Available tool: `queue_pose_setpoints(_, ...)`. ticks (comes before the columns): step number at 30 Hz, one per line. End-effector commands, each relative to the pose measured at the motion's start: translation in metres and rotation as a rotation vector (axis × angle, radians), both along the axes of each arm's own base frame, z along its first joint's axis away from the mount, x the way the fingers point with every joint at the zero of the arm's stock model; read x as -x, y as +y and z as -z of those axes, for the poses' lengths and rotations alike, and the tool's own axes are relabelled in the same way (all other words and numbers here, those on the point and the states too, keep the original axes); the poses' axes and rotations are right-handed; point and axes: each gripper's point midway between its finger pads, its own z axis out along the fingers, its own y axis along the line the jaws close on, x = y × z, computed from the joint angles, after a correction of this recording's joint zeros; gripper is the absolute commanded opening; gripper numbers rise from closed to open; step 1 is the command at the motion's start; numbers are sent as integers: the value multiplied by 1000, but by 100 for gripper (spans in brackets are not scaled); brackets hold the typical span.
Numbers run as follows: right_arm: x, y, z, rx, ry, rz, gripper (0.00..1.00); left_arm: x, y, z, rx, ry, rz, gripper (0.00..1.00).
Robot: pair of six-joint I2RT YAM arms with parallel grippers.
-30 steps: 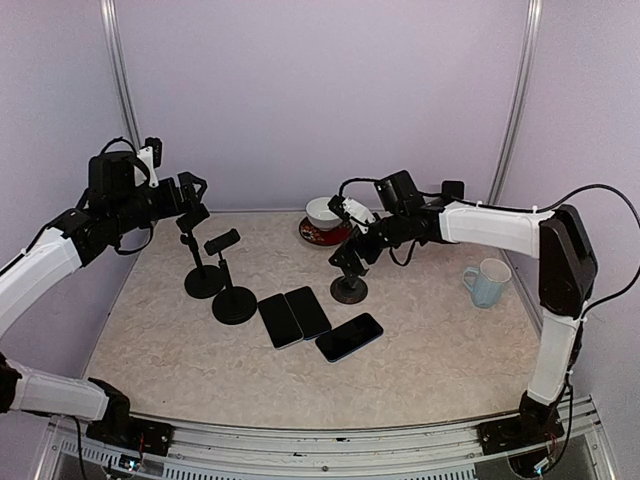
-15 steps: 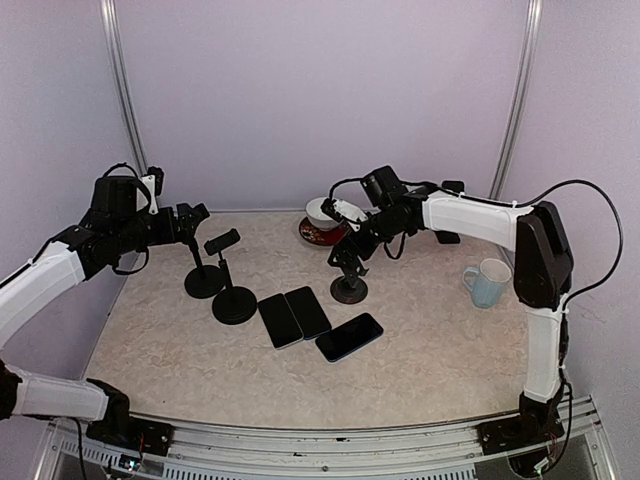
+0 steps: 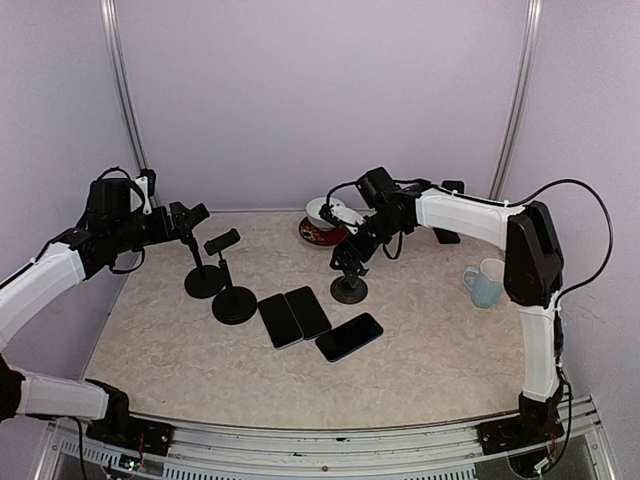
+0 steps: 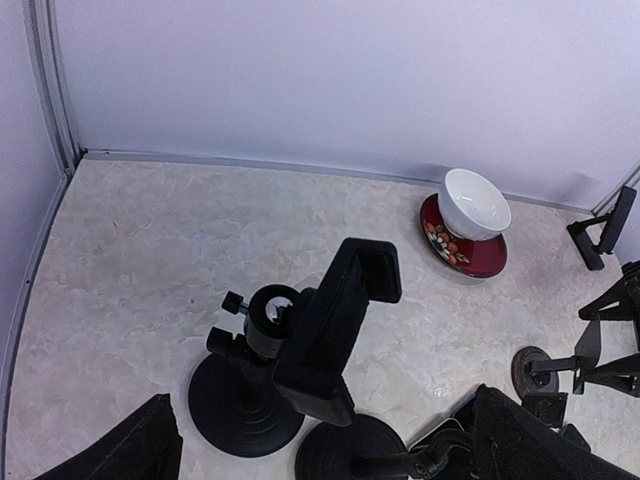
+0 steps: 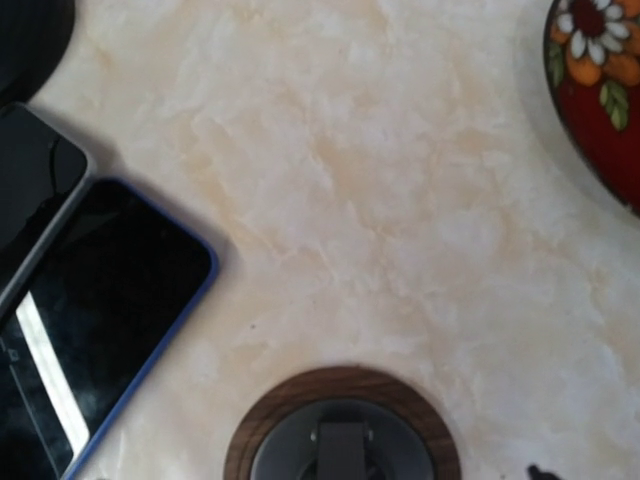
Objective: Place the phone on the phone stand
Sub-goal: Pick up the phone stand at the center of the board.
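Right gripper (image 3: pixel 350 240) has slid toward 9 o'clock, over the wood-based stand (image 3: pixel 349 288); its jaws are wide, though I cannot tell whether they are moving. Left gripper (image 3: pixel 188 216) stands wide, empty. Blue-edged phone (image 3: pixel 349 337) lies flat at the stand's 6 o'clock, ungrasped.

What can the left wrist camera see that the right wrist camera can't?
Only the left wrist view shows the white bowl, a tall black phone stand and the wall. Only the right wrist view shows the blue-edged phone. Both show the red flowered plate, the wood-rimmed stand base and the marbled table.
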Motion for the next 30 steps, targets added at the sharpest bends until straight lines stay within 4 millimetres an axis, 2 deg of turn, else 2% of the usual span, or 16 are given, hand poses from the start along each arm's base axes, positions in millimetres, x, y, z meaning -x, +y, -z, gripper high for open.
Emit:
queue_pose_setpoints(1,3,2,4,29,15,-8,84,-2,-1,-4,20,-23,6,99)
queue_pose_setpoints(4,2,1,2,29,16,1,78,-1,-1,-5,21,-24,4,99)
queue_pose_setpoints(12,2,4,-2,11,26,5,52,-2,0,-3,19,-20,3,99)
queue_pose_setpoints(19,-7,3,-22,-15,-13,68,49,-1,1,-4,17,-23,-2,99)
queue_pose_setpoints(24,-25,-5,-51,-32,-106,169,49,-1,1,-6,16,-27,-3,99)
queue_pose_setpoints(30,-46,-14,-77,-60,-193,293,49,-1,2,-7,19,-30,-5,99)
